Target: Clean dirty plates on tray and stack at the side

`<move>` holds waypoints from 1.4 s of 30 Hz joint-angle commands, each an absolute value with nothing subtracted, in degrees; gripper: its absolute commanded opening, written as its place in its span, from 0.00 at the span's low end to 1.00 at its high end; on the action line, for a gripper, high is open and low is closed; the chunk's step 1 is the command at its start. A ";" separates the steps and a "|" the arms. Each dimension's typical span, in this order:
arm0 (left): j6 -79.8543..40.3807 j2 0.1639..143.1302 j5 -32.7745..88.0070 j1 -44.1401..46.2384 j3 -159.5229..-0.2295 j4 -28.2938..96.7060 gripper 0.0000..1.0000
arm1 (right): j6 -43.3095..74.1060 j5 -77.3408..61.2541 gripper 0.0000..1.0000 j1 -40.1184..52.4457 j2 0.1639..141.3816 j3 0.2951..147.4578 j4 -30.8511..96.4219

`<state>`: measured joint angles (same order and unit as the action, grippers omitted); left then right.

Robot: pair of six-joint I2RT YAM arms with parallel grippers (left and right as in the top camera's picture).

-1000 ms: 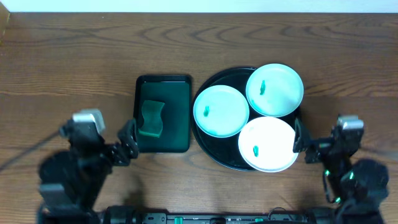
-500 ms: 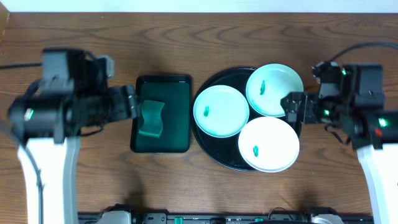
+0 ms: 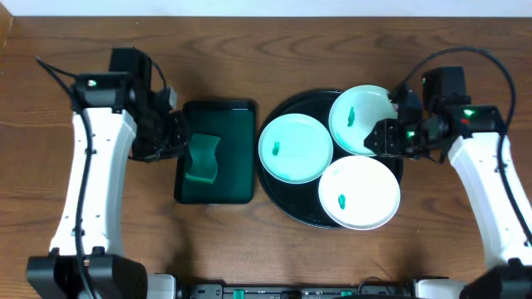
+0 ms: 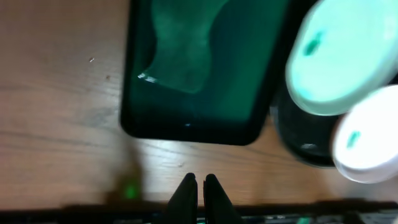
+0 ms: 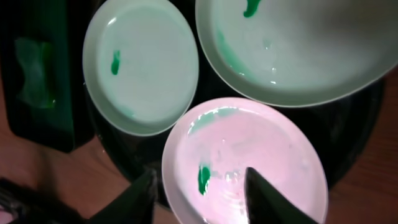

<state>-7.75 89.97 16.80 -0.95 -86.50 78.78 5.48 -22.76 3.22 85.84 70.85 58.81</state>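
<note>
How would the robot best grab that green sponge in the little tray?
Probably from straight above, pinching the sponge across its narrow waist. It lies flat in the green tray, whose raised rim blocks a sideways approach, and its sides curve in at the middle. The left gripper, near the tray, is shut and would have to open first.

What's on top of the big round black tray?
Three plates, each with a green smear: the left plate, the back plate and the front plate. They cover most of the black tray, so whatever lies beneath them is hidden.
</note>
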 commanded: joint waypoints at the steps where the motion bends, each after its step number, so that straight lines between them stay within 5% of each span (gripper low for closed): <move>1: -10.66 90.11 10.85 -0.78 -81.41 76.16 0.07 | 5.28 -23.77 0.50 4.60 87.81 67.81 55.35; 15: -11.75 90.13 10.92 -0.69 -71.83 64.42 0.09 | 8.16 -17.82 0.44 13.69 89.84 57.10 33.23; 27: -15.33 90.13 1.87 8.38 -71.79 61.52 0.17 | 15.99 -5.10 0.41 21.28 93.93 56.71 29.58; 31: -15.33 90.13 1.89 9.85 -71.79 61.34 0.46 | 16.73 -5.06 0.41 21.28 94.00 56.53 29.43; 41: -15.33 90.13 1.89 9.85 -71.79 60.71 0.57 | 16.71 -4.97 0.44 21.28 97.97 56.34 28.14; 42: -15.31 90.13 1.89 9.85 -71.79 60.69 0.81 | 16.71 -4.97 0.43 21.28 98.72 56.34 27.59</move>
